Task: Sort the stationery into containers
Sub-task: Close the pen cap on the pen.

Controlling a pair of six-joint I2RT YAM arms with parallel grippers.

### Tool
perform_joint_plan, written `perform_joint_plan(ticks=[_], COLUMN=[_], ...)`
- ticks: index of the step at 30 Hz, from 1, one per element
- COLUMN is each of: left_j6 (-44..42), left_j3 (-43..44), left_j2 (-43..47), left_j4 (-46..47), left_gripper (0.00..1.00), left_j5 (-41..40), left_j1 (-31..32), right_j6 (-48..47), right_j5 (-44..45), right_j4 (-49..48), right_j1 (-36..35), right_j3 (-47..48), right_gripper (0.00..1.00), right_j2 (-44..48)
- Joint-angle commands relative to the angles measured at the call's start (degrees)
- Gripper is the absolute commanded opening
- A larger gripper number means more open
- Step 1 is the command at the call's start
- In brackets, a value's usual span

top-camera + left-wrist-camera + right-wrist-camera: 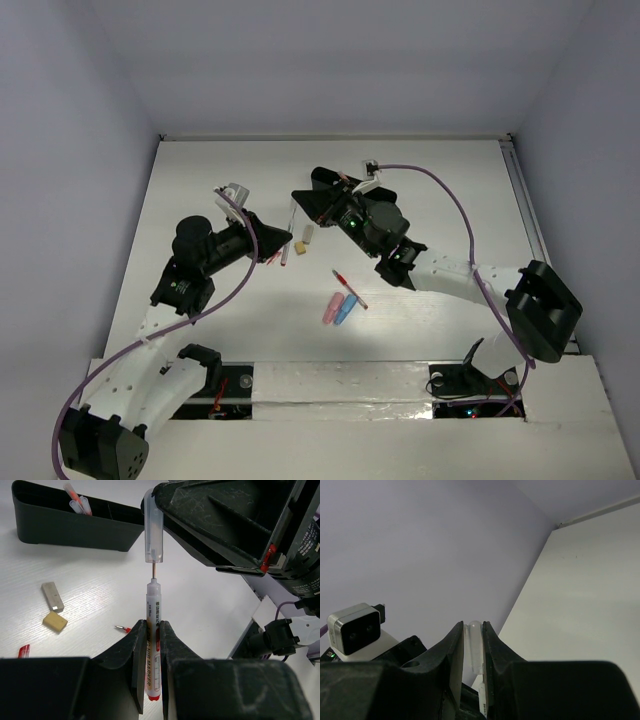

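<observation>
1. The left gripper [153, 630] is clamped on a white marker [153, 605], squeezing its barrel between both fingers.
2. The marker's thin tip points away from the gripper and reaches the mouth of a clear cap [153, 530]. The barrel is outside the cap.
3. The right gripper [472, 627] is pinched shut on that cap, meeting the left gripper over the middle of the table [200, 180].
4. Just right of the left gripper, a grey eraser [52, 596] and a tan eraser [55, 621] lie side by side on the table.
5. Farther off, the black tray [75, 530] sits with pens [77, 502] inside.
6. Nearer the bases lie a red pen [349, 288], a pink capsule [330, 309] and a blue capsule [346, 309], the capsules touching.
</observation>
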State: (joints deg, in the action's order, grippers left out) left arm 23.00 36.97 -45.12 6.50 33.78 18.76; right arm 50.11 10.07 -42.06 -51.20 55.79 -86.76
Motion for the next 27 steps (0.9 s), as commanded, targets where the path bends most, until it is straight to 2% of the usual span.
perform_joint_plan(ticks=[1, 27], left_j6=[-0.5, -0.4], left_j3=[1.7, 1.9], left_j2=[1.5, 2.6], left_j4=[1.7, 1.7], left_gripper=[0.00, 0.00], left_j5=[-0.4, -2.1], left_j1=[-0.3, -0.8], right_j6=[-1.2, -6.8], right_j5=[1.0, 0.7], right_j4=[-4.2, 0.1], right_j1=[-0.8, -1.4], right_j3=[0.7, 0.8], right_gripper=[0.00, 0.00], right_j2=[0.8, 1.9])
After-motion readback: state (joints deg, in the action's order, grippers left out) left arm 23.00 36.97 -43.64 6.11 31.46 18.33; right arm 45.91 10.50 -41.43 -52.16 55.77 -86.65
